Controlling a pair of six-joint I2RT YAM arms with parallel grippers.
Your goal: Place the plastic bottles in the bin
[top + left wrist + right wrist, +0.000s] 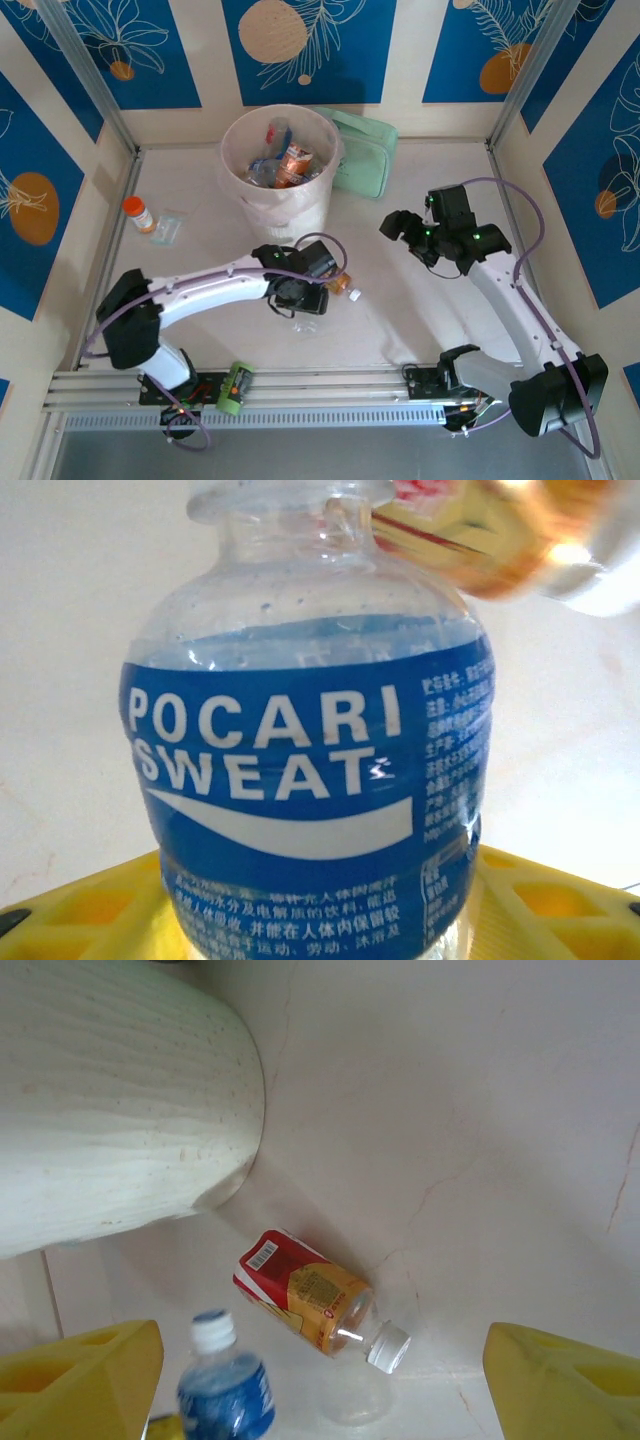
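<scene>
My left gripper point(298, 297) is shut on a clear blue-labelled bottle point(310, 770), which stands between its yellow fingers point(80, 910). The same bottle point(226, 1388) looks blurred in the right wrist view, white cap up. Just beyond it a red-and-copper-labelled bottle point(340, 285) point(305, 1305) lies on the table with its white cap pointing right. The cream bin point(243, 160), lined with a bag, stands behind and holds several bottles point(292, 162). My right gripper point(413, 234) point(320, 1370) hangs open in the air to the right, holding nothing.
An orange-capped bottle point(137, 213) and a clear wrapper point(168, 228) lie at the far left. A green bottle point(234, 388) rests on the near rail. A clear item point(305, 325) lies beside the left gripper. A mint-green case point(368, 152) leans behind the bin.
</scene>
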